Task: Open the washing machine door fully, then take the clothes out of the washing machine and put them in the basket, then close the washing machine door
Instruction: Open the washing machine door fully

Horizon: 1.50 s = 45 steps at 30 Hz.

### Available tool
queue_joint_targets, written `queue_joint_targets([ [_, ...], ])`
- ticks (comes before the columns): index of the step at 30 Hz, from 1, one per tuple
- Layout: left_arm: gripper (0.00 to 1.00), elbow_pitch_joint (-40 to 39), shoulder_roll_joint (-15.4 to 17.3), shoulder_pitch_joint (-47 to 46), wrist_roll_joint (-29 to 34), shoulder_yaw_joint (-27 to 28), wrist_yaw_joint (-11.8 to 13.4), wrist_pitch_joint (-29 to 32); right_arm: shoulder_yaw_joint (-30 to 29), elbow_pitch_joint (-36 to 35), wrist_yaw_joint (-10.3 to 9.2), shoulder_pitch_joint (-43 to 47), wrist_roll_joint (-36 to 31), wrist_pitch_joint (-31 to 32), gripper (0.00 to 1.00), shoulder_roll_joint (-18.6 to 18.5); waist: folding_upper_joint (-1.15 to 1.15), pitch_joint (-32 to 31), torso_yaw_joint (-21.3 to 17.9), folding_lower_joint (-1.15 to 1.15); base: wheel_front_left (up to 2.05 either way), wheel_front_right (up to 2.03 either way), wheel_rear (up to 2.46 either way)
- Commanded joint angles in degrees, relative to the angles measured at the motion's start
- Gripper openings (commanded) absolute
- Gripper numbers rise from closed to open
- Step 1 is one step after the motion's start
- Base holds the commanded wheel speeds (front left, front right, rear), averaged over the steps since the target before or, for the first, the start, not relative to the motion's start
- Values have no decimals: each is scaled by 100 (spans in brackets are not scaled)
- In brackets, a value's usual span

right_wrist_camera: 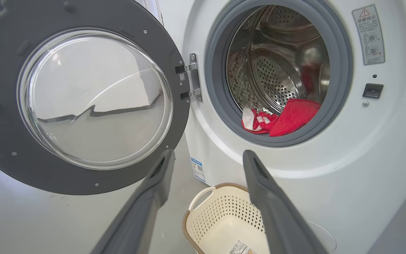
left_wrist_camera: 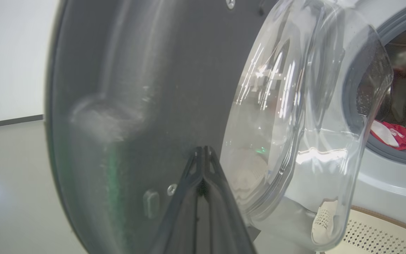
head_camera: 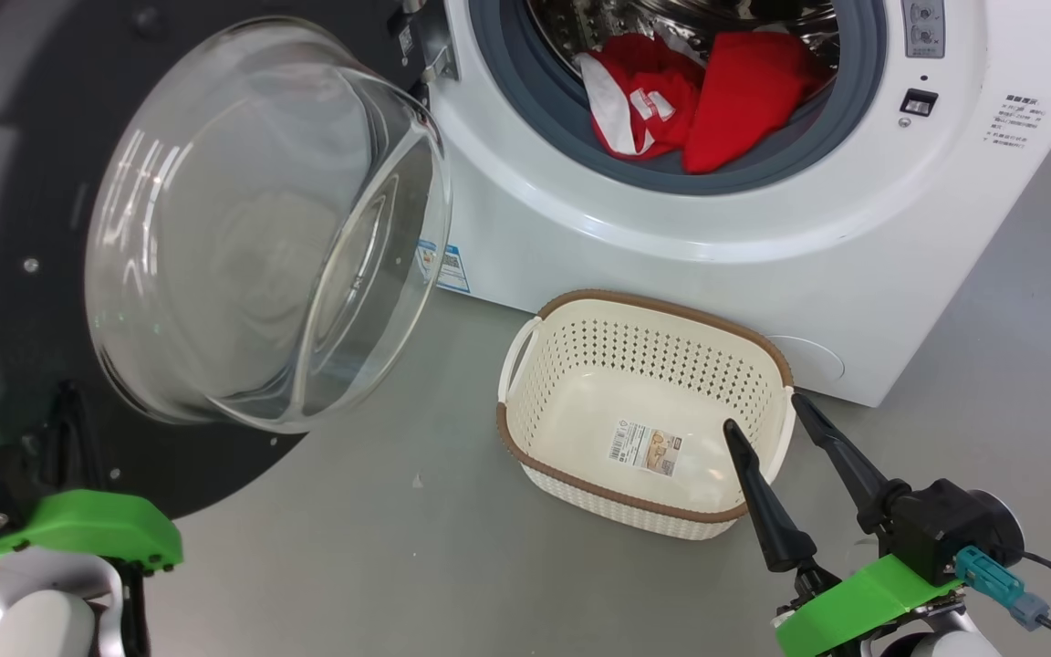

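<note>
The washing machine door [head_camera: 261, 228] stands swung open to the left, its glass bowl bulging toward me. In the white washing machine [head_camera: 671, 210], red clothes [head_camera: 726, 91] with white parts lie at the drum's front lip, also seen as clothes [right_wrist_camera: 280, 118] in the right wrist view. The cream basket [head_camera: 662, 306] sits empty on the floor below the opening. My left gripper [left_wrist_camera: 203, 150] is shut, its tips against the door's [left_wrist_camera: 136, 88] dark inner frame, low on it [head_camera: 63, 397]. My right gripper [head_camera: 763, 412] is open and holds nothing, hovering over the basket's right end; it [right_wrist_camera: 208, 155] faces the machine.
Grey floor [head_camera: 379, 547] spreads in front of and to the right of the machine. The door's hinge [right_wrist_camera: 190, 77] sits left of the grey rubber ring [right_wrist_camera: 217, 106]. A blue label [head_camera: 448, 265] is stuck low on the machine's front.
</note>
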Motion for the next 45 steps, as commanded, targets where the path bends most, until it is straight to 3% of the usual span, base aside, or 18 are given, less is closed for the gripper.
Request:
queue_joint_targets([
  [1,0,-12,297,-309,-82,347,-33,-82,109,-193,36,18,-69,23,100,9,0,20,-5,0,0,0,0],
  [14,0,661,385,-692,-16,604,-181,-112,74,-293,36,-16,-144,105,100,9,0,146,-74,0,0,0,0],
  [30,0,1020,353,-815,255,1367,-319,-114,86,-284,36,-45,-100,137,100,9,0,107,-252,0,0,0,0],
  [41,0,347,57,-589,486,1633,-431,-115,89,-207,36,-48,-13,64,100,9,0,12,-336,0,0,0,0],
  [43,37,116,7,-473,529,1663,-422,-115,100,-169,36,-44,36,25,100,9,0,-24,-356,0,0,0,0],
  [44,85,-26,-5,-413,557,1684,-409,-115,108,-149,36,-48,58,1,100,9,0,-39,-370,0,0,0,0],
  [45,100,-180,-21,-350,575,1710,-397,-115,117,-128,36,-52,78,-22,100,9,0,-55,-385,0,0,0,0],
])
